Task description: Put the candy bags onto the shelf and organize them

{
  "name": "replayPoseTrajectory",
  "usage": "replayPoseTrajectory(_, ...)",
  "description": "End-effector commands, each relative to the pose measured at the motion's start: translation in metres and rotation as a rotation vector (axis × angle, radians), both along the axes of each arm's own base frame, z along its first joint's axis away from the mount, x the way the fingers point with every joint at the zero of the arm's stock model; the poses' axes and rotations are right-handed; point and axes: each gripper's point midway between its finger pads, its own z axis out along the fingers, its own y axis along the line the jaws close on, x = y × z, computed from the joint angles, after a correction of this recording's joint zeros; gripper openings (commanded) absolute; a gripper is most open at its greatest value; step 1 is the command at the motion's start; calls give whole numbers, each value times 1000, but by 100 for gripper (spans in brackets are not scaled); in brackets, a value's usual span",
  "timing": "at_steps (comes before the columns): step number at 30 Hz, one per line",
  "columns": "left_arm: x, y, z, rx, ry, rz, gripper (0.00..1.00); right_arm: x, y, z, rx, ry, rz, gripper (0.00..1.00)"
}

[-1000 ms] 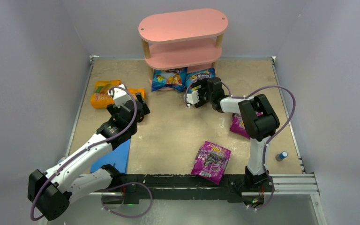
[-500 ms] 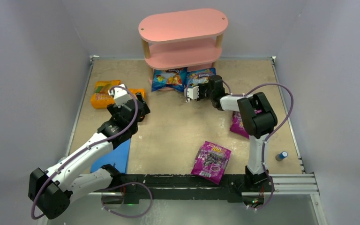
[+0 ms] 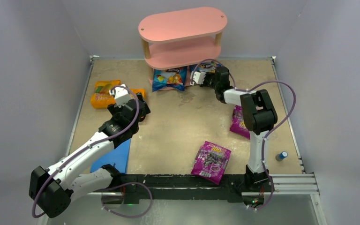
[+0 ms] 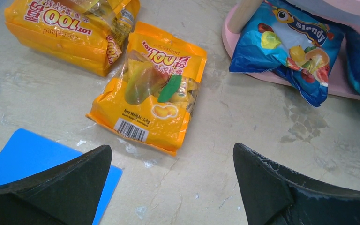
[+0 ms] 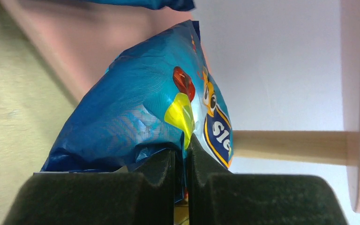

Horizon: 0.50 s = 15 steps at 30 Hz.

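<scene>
Beside the shelf [image 3: 183, 26], right gripper [image 5: 182, 157] tight on blue bag [image 5: 136, 112] edge

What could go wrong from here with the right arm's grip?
1. The right gripper pinches only a thin fold of the blue bag; the glossy film may slip out on lifting.
2. It sits close under the shelf boards; raising it could bump the shelf.
</scene>
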Motion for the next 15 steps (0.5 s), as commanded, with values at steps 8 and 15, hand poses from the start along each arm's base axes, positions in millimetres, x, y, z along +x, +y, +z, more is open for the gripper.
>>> replayPoseTrajectory(8,9,-3,15,-26,-37,20,99,32,11,110,200,-387,-22,0)
replayPoseTrajectory(15,8,-2,13,-26,-30,20,99,7,39,105,126,-446,158,4)
